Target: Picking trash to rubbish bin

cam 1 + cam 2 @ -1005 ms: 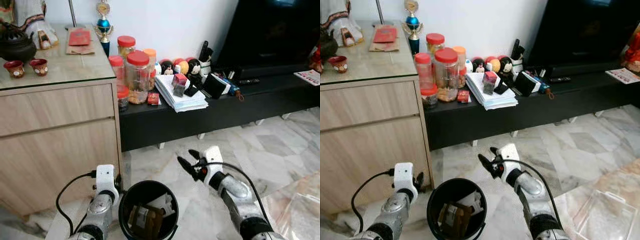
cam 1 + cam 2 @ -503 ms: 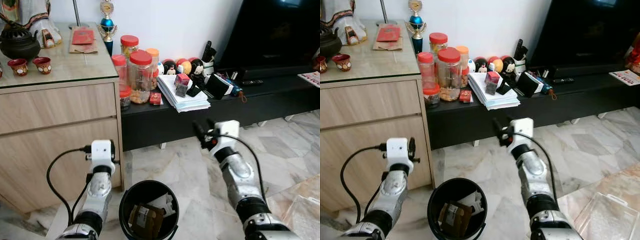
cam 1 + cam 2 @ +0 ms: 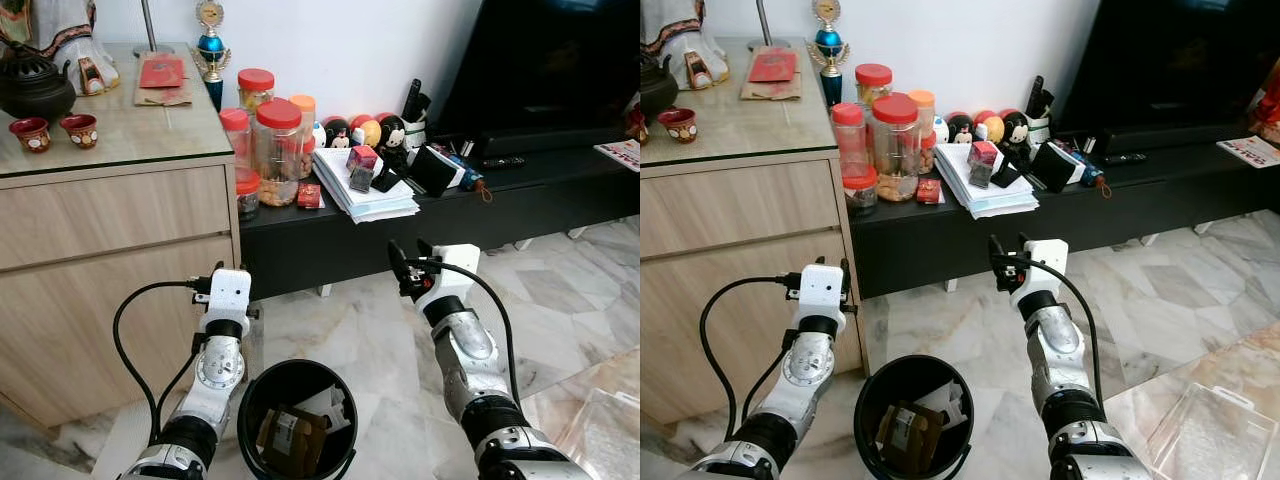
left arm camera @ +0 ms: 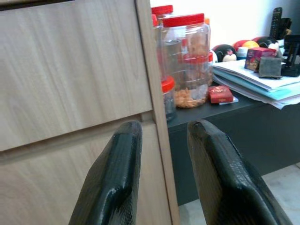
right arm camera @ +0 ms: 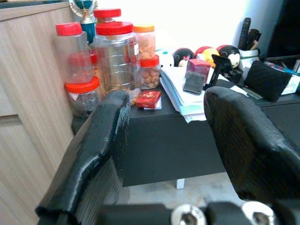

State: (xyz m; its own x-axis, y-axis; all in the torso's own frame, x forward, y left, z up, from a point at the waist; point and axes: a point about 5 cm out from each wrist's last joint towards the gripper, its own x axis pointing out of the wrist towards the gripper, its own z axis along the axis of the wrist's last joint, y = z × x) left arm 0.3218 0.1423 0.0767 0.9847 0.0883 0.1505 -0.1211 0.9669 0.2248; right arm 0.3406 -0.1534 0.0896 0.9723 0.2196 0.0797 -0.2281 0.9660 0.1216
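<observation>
Both hands, left hand (image 3: 205,287) and right hand (image 3: 409,263), stay raised, open

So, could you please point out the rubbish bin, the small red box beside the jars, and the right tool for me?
rubbish bin (image 3: 247,400): left eye view, on its black rim.
small red box (image 5: 148,99): right wrist view, on its top face.
right tool (image 3: 410,258): left eye view, midway between the fingertips.
</observation>
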